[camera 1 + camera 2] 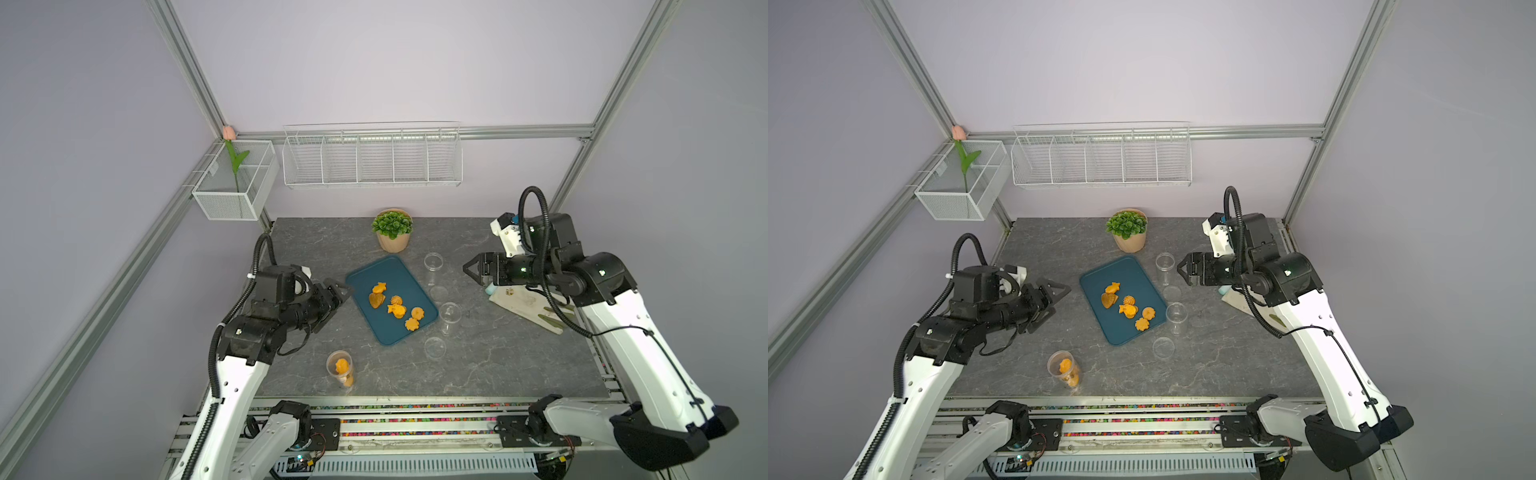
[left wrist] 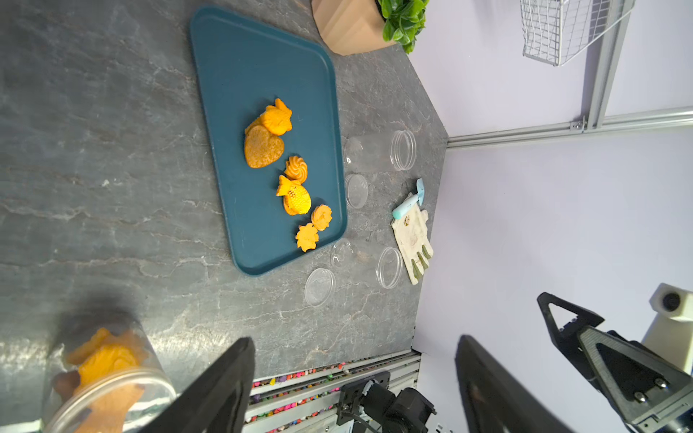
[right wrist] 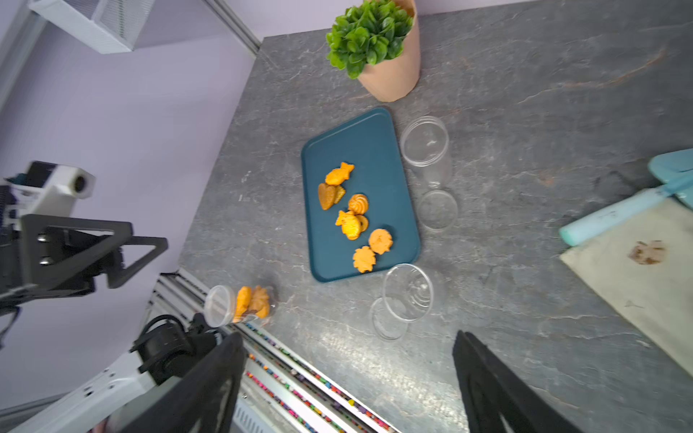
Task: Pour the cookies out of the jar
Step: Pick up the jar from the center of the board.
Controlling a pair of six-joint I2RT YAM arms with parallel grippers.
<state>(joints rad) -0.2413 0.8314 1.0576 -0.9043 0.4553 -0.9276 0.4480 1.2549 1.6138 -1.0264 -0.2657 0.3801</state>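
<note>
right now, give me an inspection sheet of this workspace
surface: grey table, no spills seen
job's things: cookies on the tray; more in a jar standing near the front
clutter: two empty jars, two lids, plant, cloth, blue tool
grippers: left pincer open, empty; right pincer open, empty
cables: black hoses on both arms
surroundings: wire baskets, tulip

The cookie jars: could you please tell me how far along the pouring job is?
Done: the far jar and the middle jar stand empty beside the tray, where cookies lie. In hand: nothing; the left gripper and right gripper have open, empty fingers. Left: the near jar holds cookies yet to be poured out.
</note>
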